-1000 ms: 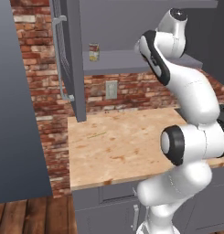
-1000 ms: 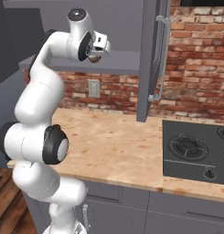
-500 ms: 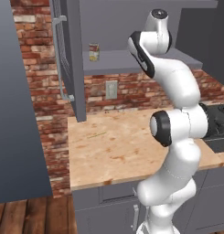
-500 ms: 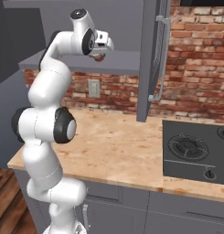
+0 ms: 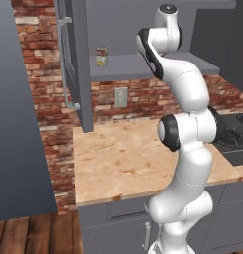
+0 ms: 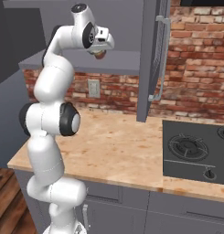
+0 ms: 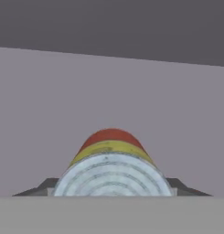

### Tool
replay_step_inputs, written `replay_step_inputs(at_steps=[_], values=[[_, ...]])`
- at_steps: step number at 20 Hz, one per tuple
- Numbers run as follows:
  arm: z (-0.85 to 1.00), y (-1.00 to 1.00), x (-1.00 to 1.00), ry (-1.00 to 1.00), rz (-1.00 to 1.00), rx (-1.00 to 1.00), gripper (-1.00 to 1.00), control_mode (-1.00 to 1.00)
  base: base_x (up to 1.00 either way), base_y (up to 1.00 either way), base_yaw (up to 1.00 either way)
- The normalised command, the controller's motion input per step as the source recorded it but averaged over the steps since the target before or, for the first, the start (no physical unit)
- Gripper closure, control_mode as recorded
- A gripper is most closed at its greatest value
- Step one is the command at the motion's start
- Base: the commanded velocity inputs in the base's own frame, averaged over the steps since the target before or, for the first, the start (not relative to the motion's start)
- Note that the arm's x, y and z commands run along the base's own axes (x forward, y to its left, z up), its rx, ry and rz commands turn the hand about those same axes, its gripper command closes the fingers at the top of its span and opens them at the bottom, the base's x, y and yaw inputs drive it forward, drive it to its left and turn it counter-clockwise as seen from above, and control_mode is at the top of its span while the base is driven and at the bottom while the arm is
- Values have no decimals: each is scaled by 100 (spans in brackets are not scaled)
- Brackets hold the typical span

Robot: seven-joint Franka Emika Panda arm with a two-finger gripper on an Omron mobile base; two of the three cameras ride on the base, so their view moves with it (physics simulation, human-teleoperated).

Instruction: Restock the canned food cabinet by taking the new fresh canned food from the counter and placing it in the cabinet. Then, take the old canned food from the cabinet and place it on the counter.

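Near the top centre of the right base view, the gripper [image 6: 100,51] clamps the red-labelled can [image 7: 111,160] above the cabinet shelf [image 6: 118,67], presumably for restocking beside the yellow-and-white can [image 5: 101,56].

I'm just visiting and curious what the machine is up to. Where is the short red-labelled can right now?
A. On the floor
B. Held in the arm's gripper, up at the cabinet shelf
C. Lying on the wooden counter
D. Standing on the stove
B: the hand view shows the red-labelled can between the fingertips of the gripper, which is raised beside the cabinet shelf, well above the counter.
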Motion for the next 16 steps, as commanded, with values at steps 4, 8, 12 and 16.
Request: replay_step_inputs(at_steps=[4, 8, 12, 16], values=[[-2, 0, 6, -4, 0, 0, -100, -100, 0, 0, 0], [-4, 0, 0, -17, 0, 0, -100, -100, 0, 0, 0], [-13, 0, -1, -33, 0, 0, -100, -100, 0, 0, 0], [1, 0, -40, -40, 0, 8, -100, -100, 0, 0, 0]])
